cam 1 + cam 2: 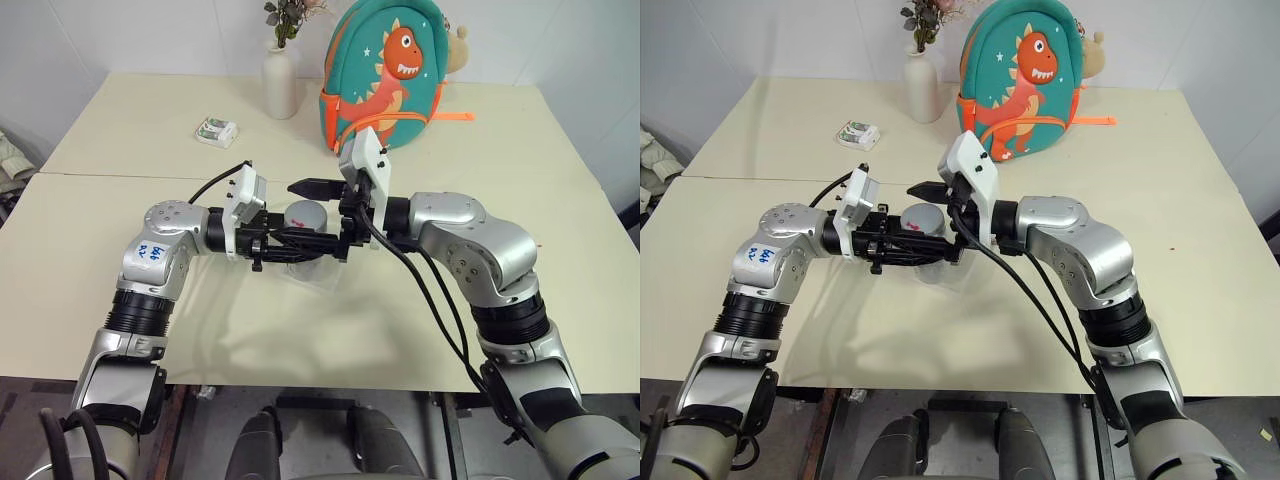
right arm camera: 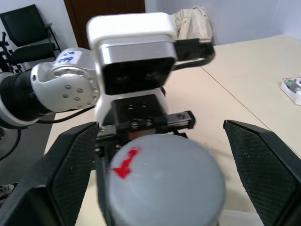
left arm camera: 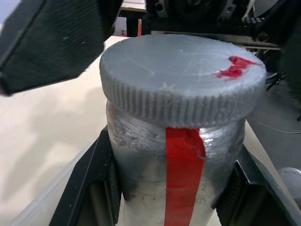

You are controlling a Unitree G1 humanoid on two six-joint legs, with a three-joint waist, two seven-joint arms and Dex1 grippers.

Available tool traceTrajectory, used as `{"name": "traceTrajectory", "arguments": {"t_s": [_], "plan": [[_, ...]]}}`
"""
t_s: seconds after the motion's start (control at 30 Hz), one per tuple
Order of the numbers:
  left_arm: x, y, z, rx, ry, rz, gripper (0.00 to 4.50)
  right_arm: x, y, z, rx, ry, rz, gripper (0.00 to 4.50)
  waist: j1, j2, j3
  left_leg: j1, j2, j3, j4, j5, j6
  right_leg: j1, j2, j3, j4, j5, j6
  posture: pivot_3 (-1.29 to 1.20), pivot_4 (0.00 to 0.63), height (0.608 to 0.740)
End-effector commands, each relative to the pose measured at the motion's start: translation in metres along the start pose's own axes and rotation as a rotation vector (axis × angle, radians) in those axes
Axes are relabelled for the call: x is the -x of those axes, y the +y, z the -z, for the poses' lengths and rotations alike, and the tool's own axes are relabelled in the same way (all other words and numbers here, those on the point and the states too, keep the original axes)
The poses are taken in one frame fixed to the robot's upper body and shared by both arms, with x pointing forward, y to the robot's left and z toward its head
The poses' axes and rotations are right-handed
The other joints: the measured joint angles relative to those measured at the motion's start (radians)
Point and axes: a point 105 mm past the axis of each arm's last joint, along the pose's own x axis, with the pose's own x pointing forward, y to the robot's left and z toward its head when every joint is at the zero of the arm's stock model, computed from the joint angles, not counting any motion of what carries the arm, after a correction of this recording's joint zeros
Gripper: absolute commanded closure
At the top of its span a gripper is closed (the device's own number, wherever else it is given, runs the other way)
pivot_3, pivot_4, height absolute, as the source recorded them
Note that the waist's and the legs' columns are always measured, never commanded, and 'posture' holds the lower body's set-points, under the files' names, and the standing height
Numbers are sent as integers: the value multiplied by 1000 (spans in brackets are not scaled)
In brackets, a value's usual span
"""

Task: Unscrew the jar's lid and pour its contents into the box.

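Observation:
My left gripper (image 1: 303,243) is shut on the jar (image 3: 178,183), a silvery cylinder with a red stripe, held upright just above the table. The grey ribbed lid (image 3: 181,77) with a red mark sits on the jar's mouth. From the opposite side my right gripper (image 2: 167,181) stands open, with one black finger (image 2: 70,174) on each side of the lid and a gap to both. The contents are hidden inside the jar. The clear plastic box (image 1: 318,280) lies on the table right below the jar.
At the back of the table stand a white vase (image 1: 280,82) and a teal dinosaur backpack (image 1: 385,70). A small white-and-green packet (image 1: 216,131) lies to the left of them. A seam (image 1: 100,176) runs across the table's left part.

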Motion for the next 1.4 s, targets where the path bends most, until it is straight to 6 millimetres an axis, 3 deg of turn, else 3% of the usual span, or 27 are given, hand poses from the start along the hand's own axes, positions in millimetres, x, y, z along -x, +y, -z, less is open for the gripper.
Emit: {"name": "traceTrajectory", "arguments": {"t_s": [0.03,0.47,0.73,0.97,1.07,1.2,1.4], "plan": [[0,-3,-10,-43,-33,3,2460,13,-13,-14,43,-42,51,38,0,0,0,0,0,0,0,0,0,0,0,0,0,0,0,0,150,740],[4,1,-10,-46,-42,-18,2460,65,-45,-14,39,-27,173,38,1,0,0,0,1,0,0,0,0,0,1,1,0,0,0,0,150,740],[8,4,-11,-53,-44,-26,2460,82,-39,-8,12,-9,141,38,-1,0,0,0,1,1,0,0,0,0,2,2,-1,0,0,0,150,740],[7,6,-10,-54,-42,-36,2460,71,-20,-25,12,-67,24,38,-12,0,0,0,2,1,0,0,0,0,3,3,0,0,0,0,150,740],[6,7,-10,-54,-43,-39,2460,50,-16,-32,17,-89,18,38,-21,0,0,0,2,1,1,0,0,0,3,3,1,0,0,0,150,740],[4,8,-10,-54,-42,-41,2460,24,-11,-28,14,-75,26,38,-20,0,0,1,2,1,1,0,0,-2,4,4,5,0,-1,0,150,740],[1,8,-9,-53,-44,-42,2460,5,3,-22,7,-67,-24,38,-18,0,0,0,2,1,2,0,0,-2,4,4,5,0,-1,0,150,740]]}}
